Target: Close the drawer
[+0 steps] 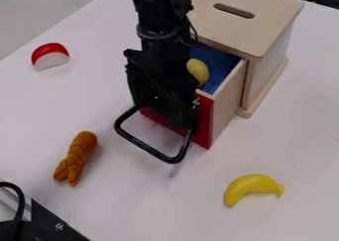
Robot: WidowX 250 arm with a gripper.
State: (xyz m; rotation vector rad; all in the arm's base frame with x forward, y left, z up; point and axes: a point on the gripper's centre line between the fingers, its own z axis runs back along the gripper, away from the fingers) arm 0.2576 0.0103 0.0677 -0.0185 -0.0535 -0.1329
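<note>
Gripper [175, 116] at the red drawer front [206, 118] — cabinet [285, 12] is behind, up-right, so push that way — the drawer's open.

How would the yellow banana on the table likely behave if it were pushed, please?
Its curved shape suggests the banana would swivel or slide rather than roll far. The smooth, even surface looks like plastic, so it is probably stiff and perhaps slightly slippery.

Fixed camera above table [145, 210], slanting down, fairly close; exact height hard to tell.
</note>
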